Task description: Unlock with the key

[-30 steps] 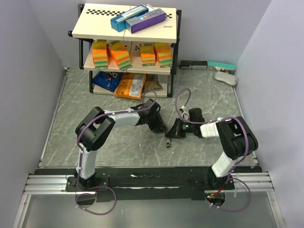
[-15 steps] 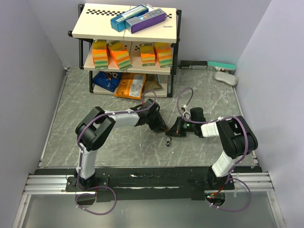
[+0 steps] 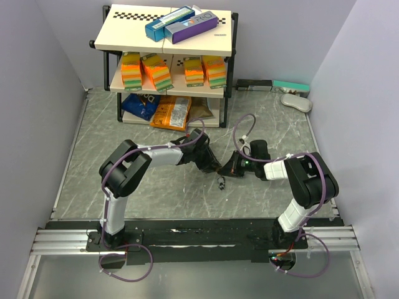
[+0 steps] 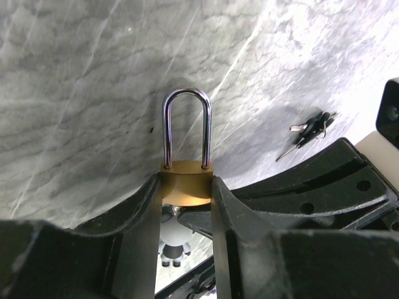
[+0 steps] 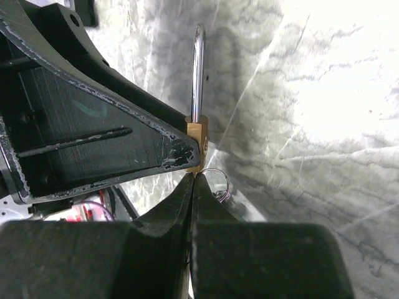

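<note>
A brass padlock (image 4: 187, 184) with a steel shackle (image 4: 187, 118) is pinched by its sides in my left gripper (image 4: 187, 194); both shackle legs sit in the body. In the top view my left gripper (image 3: 214, 166) and right gripper (image 3: 229, 169) meet tip to tip at mid-table. My right gripper (image 5: 194, 179) is shut, tips against the padlock's (image 5: 197, 144) underside, pinching the key, which is almost wholly hidden. A key ring (image 5: 216, 181) hangs beside the tips, and a small toy figure dangles below.
A three-tier shelf rack (image 3: 118, 59) stands at the back with boxes, sponge packs and snack bags. A white device (image 3: 296, 102) and a long box (image 3: 290, 86) lie at the back right. Side walls close in on left and right.
My right gripper has moved a little toward the back of the table, and the dangling toy figure has shifted with it. The left gripper and padlock have hardly moved.
</note>
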### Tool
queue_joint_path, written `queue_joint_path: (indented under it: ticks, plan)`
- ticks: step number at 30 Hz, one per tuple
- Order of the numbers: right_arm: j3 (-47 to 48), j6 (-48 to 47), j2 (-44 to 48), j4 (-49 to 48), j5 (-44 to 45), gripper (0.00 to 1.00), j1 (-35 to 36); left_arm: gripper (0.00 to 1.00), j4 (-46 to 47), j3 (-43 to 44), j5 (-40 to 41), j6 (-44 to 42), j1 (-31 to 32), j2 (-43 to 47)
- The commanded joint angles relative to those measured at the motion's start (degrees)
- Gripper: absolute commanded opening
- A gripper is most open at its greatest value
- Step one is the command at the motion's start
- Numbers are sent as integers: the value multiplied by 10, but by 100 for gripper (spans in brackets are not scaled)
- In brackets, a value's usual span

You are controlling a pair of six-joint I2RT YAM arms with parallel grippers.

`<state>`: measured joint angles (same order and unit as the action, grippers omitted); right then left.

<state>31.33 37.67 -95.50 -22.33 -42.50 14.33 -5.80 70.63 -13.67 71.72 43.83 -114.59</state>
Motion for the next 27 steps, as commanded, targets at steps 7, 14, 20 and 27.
queue_joint_path:
  ticks: [7, 14, 20, 27]
  plan:
    - [8, 30, 25, -120, 46, 0, -11, 1, -4, 25, -61, 16, 24, 3]
    - [12, 50, 31, -112, 23, 0, -29, 1, 68, -11, -70, 14, 23, 29]
    - [8, 69, 56, -123, -5, 0, -46, 1, 109, -25, -61, -6, 22, 61]
    - [13, 105, 81, -143, -30, 0, -65, 1, 180, -55, -71, -9, 21, 97]
